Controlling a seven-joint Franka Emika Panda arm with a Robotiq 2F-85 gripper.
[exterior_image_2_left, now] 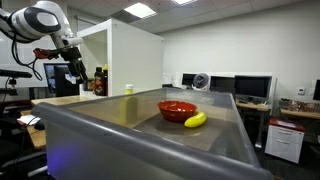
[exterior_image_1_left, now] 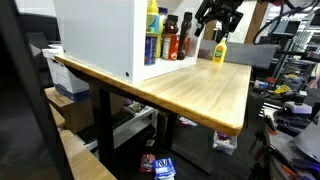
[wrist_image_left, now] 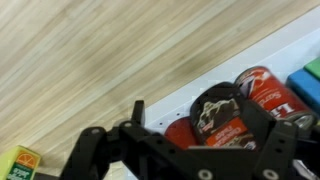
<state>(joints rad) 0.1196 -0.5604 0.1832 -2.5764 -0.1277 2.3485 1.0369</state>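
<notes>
While the fingers [exterior_image_1_left: 207,17] hang up in the air, they are spread wide and hold nothing. Off to one side of them a yellow bottle [exterior_image_1_left: 218,52] stands upright on the desk [exterior_image_1_left: 200,95], close to its far edge. The fingers do not touch it.

The desk has a light wood top with long stripes in the grain. A big white box [exterior_image_1_left: 95,35] sits on it, open on one side like a shelf. Inside the box more bottles stand in a row: a yellow and blue one [exterior_image_1_left: 152,28], a red one [exterior_image_1_left: 170,42] and a dark one [exterior_image_1_left: 186,30]. The yellow bottle is just outside the box, near the dark one.

In the wrist view the wood fills most of the picture, and the white floor of the box cuts across one corner. A dark cap [wrist_image_left: 215,112] and a red can [wrist_image_left: 262,85] show there (seen at a slant, with printed labels showing).

In an exterior view the white arm [exterior_image_2_left: 40,20] bends down from the left. Close to the camera is a grey bin [exterior_image_2_left: 150,135] with a red bowl [exterior_image_2_left: 177,108] and a banana [exterior_image_2_left: 196,120] in it, the banana just beside the bowl. The room looks like an office or a lab, with white walls, ceiling lights [exterior_image_2_left: 140,10] and dark screens [exterior_image_2_left: 250,88] at the back.
</notes>
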